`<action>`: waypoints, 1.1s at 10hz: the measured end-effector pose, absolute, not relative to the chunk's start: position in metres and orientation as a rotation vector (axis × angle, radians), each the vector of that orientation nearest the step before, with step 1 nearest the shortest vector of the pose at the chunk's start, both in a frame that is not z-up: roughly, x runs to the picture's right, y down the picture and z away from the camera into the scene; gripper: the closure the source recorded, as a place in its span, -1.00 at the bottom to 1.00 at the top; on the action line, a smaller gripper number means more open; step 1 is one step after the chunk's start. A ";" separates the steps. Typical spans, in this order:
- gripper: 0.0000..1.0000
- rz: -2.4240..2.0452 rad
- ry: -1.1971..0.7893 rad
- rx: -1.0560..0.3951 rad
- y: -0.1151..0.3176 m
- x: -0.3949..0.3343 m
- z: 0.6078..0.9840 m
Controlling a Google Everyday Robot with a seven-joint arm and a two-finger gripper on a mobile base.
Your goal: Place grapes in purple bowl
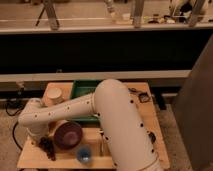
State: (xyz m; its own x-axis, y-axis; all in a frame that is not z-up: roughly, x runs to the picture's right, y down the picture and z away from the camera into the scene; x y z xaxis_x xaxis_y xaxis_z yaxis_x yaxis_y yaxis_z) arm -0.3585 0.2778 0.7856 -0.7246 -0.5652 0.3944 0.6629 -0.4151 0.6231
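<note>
Wooden table point(145, 112): my gripper point(45, 143) clamped on grapes point(49, 149) left of purple bowl point(68, 134); blue cup point(84, 154) near, arm point(117, 117) crosses green tray point(82, 89).

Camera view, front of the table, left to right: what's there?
grapes, with the claw shut on them near the table's front left corner → purple bowl → light-blue cup

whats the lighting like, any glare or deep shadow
Camera view: dim warm light, no hard glare; the white arm is brightest; the gripper sits low at the table's front left, at the grapes, which sink into shadow beside the purple bowl; a dark band runs behind the table.
</note>
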 end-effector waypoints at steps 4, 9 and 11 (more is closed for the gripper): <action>0.92 -2.159 -1.015 -0.121 0.262 -0.355 0.767; 0.92 -2.149 -1.006 -0.085 0.245 -0.352 0.751; 0.92 -2.127 -0.999 -0.068 0.236 -0.345 0.748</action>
